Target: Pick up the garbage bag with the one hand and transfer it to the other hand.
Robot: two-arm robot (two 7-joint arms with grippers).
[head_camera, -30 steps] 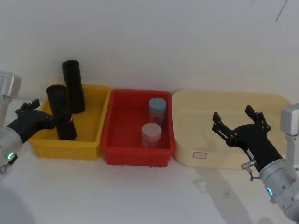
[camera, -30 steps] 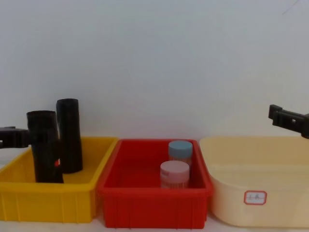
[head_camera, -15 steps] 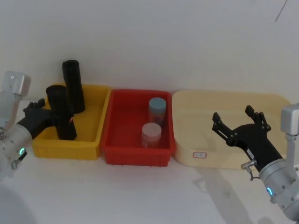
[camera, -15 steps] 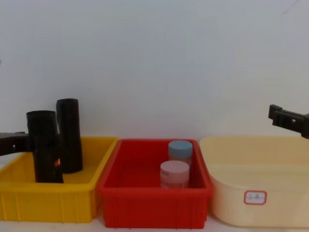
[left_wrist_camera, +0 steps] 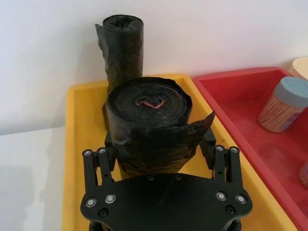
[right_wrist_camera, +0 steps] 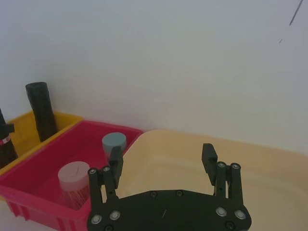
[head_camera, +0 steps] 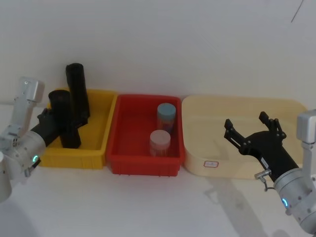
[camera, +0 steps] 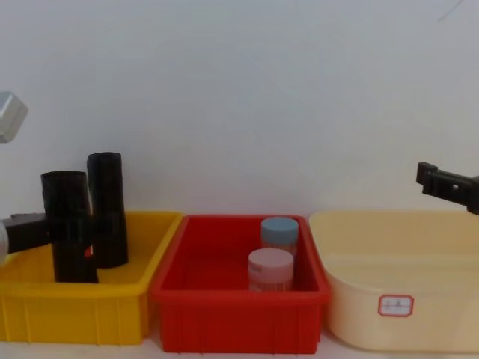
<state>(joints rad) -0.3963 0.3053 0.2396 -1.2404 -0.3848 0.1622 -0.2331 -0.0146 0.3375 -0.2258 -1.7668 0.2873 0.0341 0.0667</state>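
Observation:
The garbage bag point(head_camera: 63, 111) is the nearer black roll, standing upright in the yellow bin point(head_camera: 94, 153); a bit of its red label point(camera: 88, 253) shows in the chest view. My left gripper point(head_camera: 58, 127) is open around its lower half. One finger sits on each side of the roll point(left_wrist_camera: 149, 106), close against it. My right gripper point(head_camera: 252, 129) hangs open and empty over the cream tub point(head_camera: 237, 168), far from the bag.
A plain black roll point(head_camera: 77, 94) stands just behind the garbage bag in the same bin. The red bin point(head_camera: 143, 165) in the middle holds a blue-lidded jar point(head_camera: 166, 114) and a pink-lidded jar point(head_camera: 160, 140). A white wall rises behind the bins.
My left arm's wrist has risen and swung in towards the yellow bin, and its fingers have slid further around the roll. The roll and the right arm have not moved.

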